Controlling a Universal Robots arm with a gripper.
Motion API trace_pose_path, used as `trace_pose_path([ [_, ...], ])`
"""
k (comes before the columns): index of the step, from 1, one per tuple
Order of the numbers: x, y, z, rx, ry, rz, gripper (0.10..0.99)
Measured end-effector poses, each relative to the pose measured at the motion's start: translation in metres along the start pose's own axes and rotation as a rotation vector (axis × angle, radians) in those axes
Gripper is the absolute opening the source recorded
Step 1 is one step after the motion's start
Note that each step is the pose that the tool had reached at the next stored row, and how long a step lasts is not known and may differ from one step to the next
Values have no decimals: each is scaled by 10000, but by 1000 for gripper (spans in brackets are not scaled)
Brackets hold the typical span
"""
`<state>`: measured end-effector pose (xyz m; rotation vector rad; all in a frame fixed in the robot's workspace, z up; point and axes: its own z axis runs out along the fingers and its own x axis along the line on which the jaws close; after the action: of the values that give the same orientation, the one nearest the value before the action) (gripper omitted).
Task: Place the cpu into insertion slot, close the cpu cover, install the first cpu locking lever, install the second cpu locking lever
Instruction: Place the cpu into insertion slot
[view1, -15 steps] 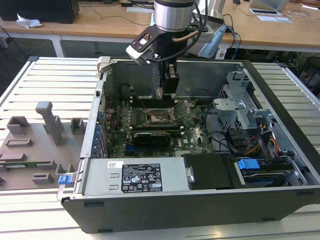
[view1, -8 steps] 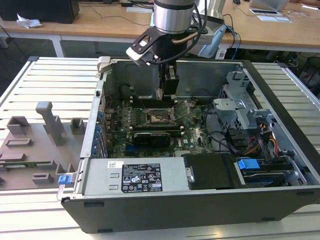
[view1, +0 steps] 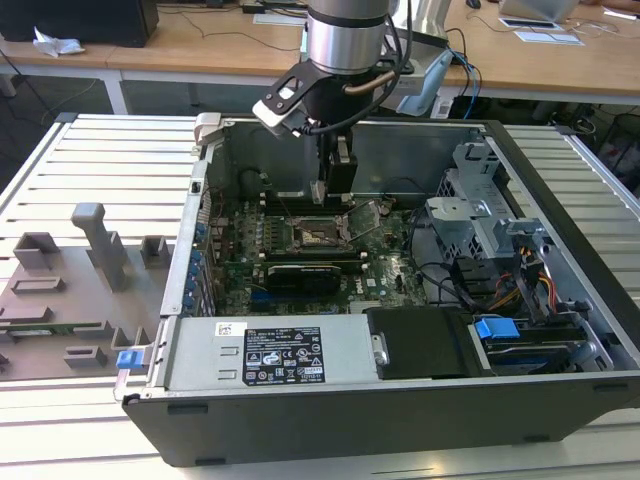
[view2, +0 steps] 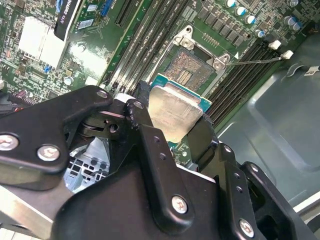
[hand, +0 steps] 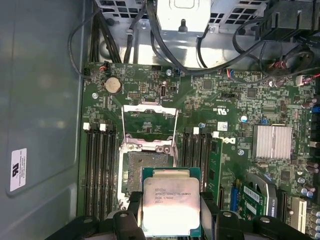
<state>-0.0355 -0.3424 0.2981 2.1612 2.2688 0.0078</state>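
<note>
In both wrist views my gripper (hand: 171, 216) is shut on the cpu (hand: 171, 204), a square chip with a dull silver top and green edge, held by two opposite sides. The cpu (view2: 175, 111) hangs above the motherboard, offset to one side of the insertion slot (hand: 141, 175), whose dark centre lies bare. The cpu cover (hand: 149, 107), a thin silvery frame with a square window, stands flipped open beyond the insertion slot (view2: 190, 67). A thin locking lever (view2: 255, 61) sticks out from the socket corner. In the exterior view the gripper (view1: 338, 178) is inside the open computer case, just above the insertion slot (view1: 318, 232).
Long black memory slots (hand: 97, 170) flank the socket on both sides. A finned heatsink (hand: 271, 142) and cables (hand: 220, 55) lie nearby. The case holds a power supply (view1: 270, 355) and a drive cage (view1: 480, 215). A grey fixture tray (view1: 70, 290) sits at the exterior view's left.
</note>
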Motion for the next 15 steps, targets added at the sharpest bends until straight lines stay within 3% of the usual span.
trace_pose_path([
  [9,0,0,49,0,-1,0,545],
  [15,1,0,126,-1,0,0,545],
])
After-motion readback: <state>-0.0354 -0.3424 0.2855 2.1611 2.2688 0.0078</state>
